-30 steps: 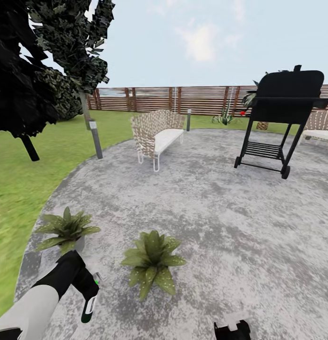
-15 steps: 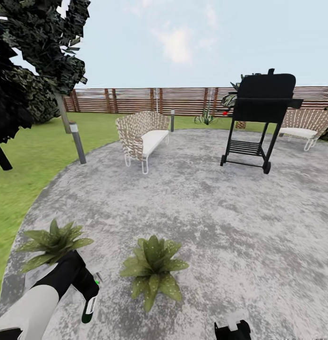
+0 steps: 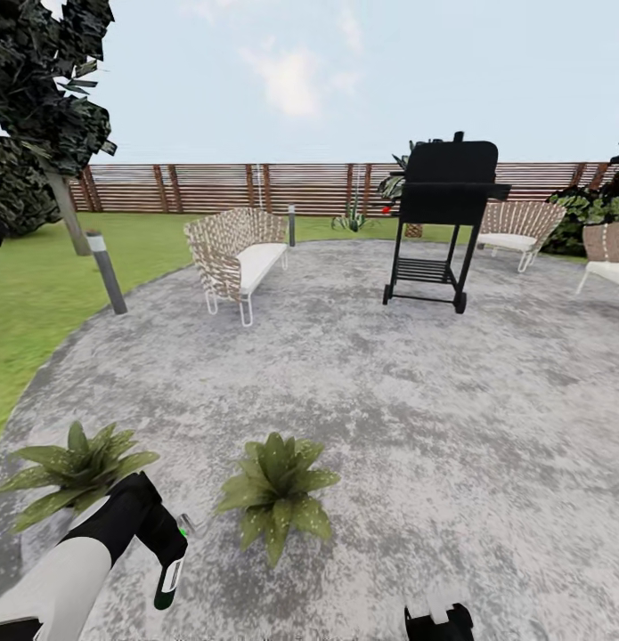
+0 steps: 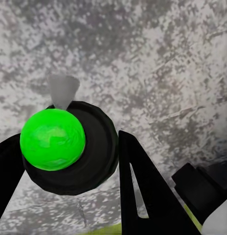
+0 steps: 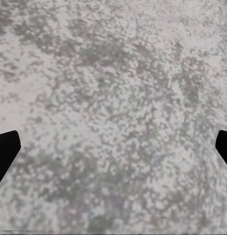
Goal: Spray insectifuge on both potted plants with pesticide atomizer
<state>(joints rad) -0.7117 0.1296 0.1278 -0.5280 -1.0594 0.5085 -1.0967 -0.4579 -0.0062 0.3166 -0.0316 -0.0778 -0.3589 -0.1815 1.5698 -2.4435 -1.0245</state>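
Item one: my left gripper [image 3: 171,556] is pinching the pesticide atomizer [image 3: 169,574], its fingers [image 4: 142,191] clamped on the black head, low over the paved patio [image 3: 416,418] near its lawn-side edge. Item two: both potted plants [image 3: 73,470] [image 3: 273,492] are sitting just beyond it. Item three: I am keeping my right gripper [image 5: 113,147] spread wide over bare paving.

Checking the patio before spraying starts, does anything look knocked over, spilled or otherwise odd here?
Nothing stands out. Both speckled-leaf potted plants sit upright on the grey speckled patio, the black grill and woven wicker bench stand level, and the dark green spray bottle is held in the left gripper.
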